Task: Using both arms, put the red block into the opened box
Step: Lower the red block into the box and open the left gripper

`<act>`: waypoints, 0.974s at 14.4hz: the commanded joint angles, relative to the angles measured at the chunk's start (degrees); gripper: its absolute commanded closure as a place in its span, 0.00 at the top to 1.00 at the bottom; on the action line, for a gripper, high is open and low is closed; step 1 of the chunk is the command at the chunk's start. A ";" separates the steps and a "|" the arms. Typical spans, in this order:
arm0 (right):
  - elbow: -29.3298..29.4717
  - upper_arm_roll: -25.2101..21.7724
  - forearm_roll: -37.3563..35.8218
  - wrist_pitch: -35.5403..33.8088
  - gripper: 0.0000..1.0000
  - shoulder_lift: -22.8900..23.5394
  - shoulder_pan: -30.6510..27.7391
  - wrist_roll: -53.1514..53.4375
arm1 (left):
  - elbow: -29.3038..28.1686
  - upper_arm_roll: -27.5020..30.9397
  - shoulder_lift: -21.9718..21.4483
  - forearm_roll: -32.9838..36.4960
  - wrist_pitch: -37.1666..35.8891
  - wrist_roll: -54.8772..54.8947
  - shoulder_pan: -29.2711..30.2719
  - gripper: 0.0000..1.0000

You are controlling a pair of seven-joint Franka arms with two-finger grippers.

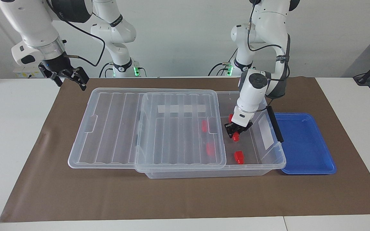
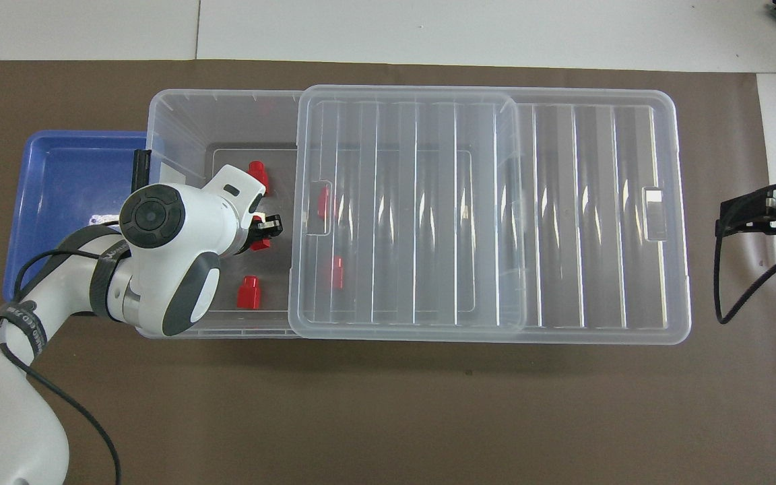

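The red block [image 1: 235,138] in the black left claw [image 1: 234,133] is bright red, like the other red blocks [image 1: 239,157] lying in the box [image 1: 270,162]. The box is clear plastic with a black handle [image 1: 275,123] and a white label strip [image 1: 264,134]. Its lid [image 1: 114,128] is clear too, patterned with parallel ribs. The tray [image 1: 303,144] is plain blue. A brown mat [image 1: 172,195] covers the white table [image 1: 11,128]. The arms [image 1: 252,93] are white with dark grey joint caps and black cables; the right claw [image 1: 67,77] is black.

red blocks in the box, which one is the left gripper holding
The red block clamped in the left gripper, low inside the open end of the box. The other four lie loose on the box floor, two of them under the slid-back lid.
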 commanded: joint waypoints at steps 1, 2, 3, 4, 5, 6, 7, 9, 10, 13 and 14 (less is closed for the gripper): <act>-0.15 -0.09 0.99 -0.98 1.00 -0.65 0.03 -1.34 | -0.78 0.56 0.11 1.51 1.79 -1.49 -0.58 0.20; -0.06 -0.70 0.99 -1.07 1.00 -0.65 0.91 -1.44 | -0.78 0.56 0.20 1.51 2.05 -1.49 -0.58 0.27; -0.06 -1.67 0.99 -1.07 1.00 -0.56 1.70 -1.44 | -0.78 0.56 0.63 1.51 2.75 -1.49 -0.58 0.30; -0.06 -2.55 0.99 -0.99 1.00 -0.56 2.23 -1.52 | -0.78 0.65 0.90 1.51 3.28 -1.49 -0.58 0.30; -0.06 -2.90 0.99 -0.98 1.00 -0.39 2.76 -1.61 | -0.86 0.65 1.08 1.51 3.89 -1.49 -0.58 0.30; -0.06 -2.99 0.90 -0.98 1.00 -0.39 2.85 -1.61 | -1.13 0.65 1.60 1.51 4.42 -1.49 -0.58 0.31; -0.06 -3.17 0.99 -1.07 1.00 -0.39 3.20 -1.70 | -1.21 0.65 1.69 1.51 4.78 -1.49 -0.58 0.31; -0.15 -3.26 0.99 -1.07 1.00 -0.56 3.29 -3.19 | -1.39 0.65 2.22 1.51 5.83 -1.49 -0.58 0.31; -0.24 -3.43 0.90 -0.99 1.00 -0.74 3.29 -3.63 | -1.57 0.65 2.39 2.03 6.36 -1.49 -0.58 0.31; -0.94 -3.35 0.90 -1.07 1.00 -1.00 3.29 -3.63 | -1.57 0.73 2.40 2.30 6.36 -1.41 -0.49 0.93; -0.94 -3.26 0.90 -1.07 1.00 -1.09 3.29 -3.72 | -1.57 0.73 2.40 2.30 6.27 -1.41 -0.49 1.00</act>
